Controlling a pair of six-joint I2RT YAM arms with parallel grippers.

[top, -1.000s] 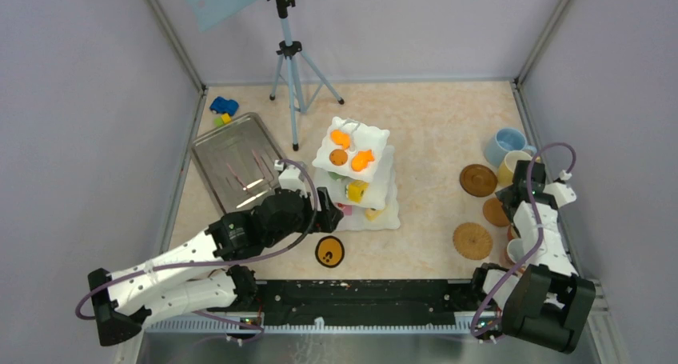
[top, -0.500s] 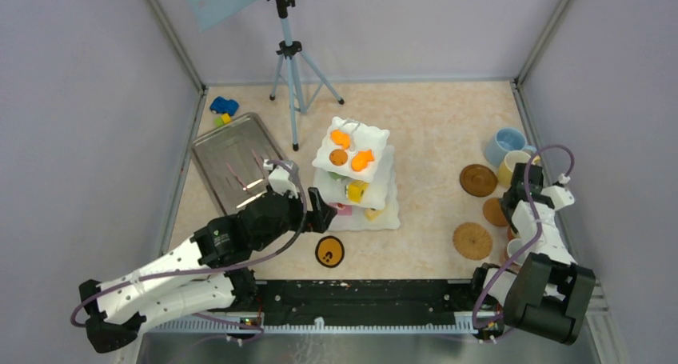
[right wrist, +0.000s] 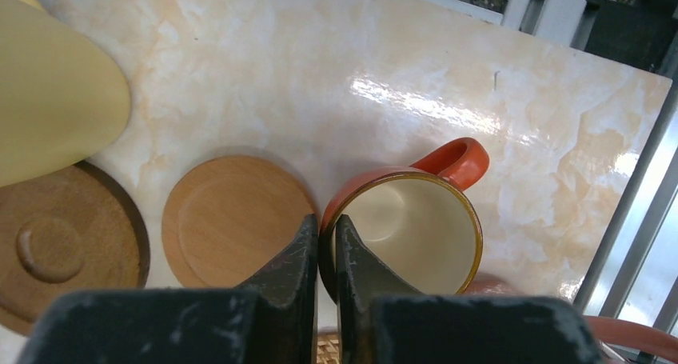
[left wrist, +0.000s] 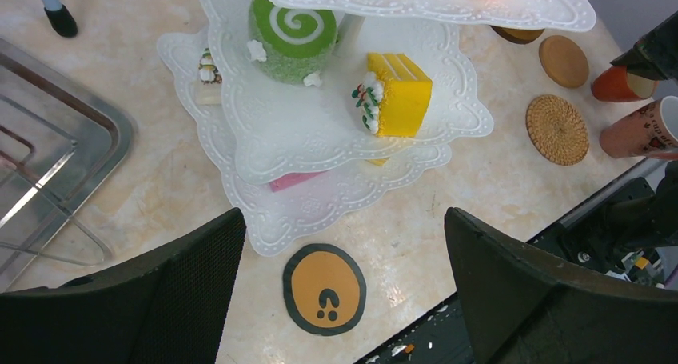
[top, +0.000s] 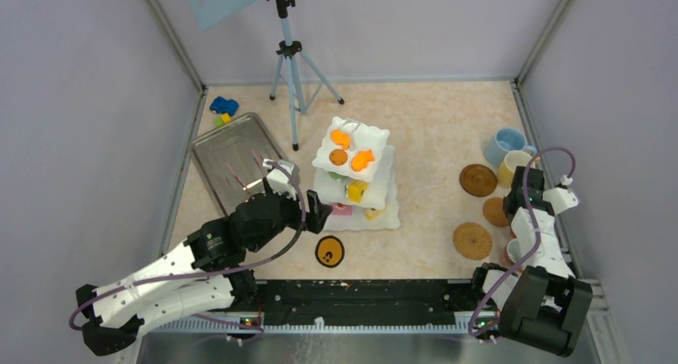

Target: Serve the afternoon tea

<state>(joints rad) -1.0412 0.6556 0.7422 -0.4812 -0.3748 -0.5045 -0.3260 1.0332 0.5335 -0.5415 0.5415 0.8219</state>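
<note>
My right claw (right wrist: 326, 244) is clenched on the orange-brown mug (right wrist: 416, 228), which stands far to the right of the white three-tier stand (left wrist: 320, 132). One black finger is outside the glazed wall and one is inside, so the thin rim is pinched between them. The mug is round, cream inside and empty, with a loop handle on the side away from my fingers. Just beside the mug, on the stand's side, lies a smooth wooden coaster (right wrist: 232, 220). After it comes a darker coaster (right wrist: 56, 236) with a pressed ring, partly hidden behind the cream mug (right wrist: 56, 92), which the picture edge cuts off. My left claw (left wrist: 344, 220) is released, its two mesh-textured fingers wide apart just left of the stand. The stand has square plates with scalloped, embossed borders. On its middle plate sit a green swirl roll (left wrist: 292, 36) and a yellow cake slice (left wrist: 400, 92). A pink pastry (left wrist: 296, 180) on the lowest plate is mostly hidden under the plate above.
</note>
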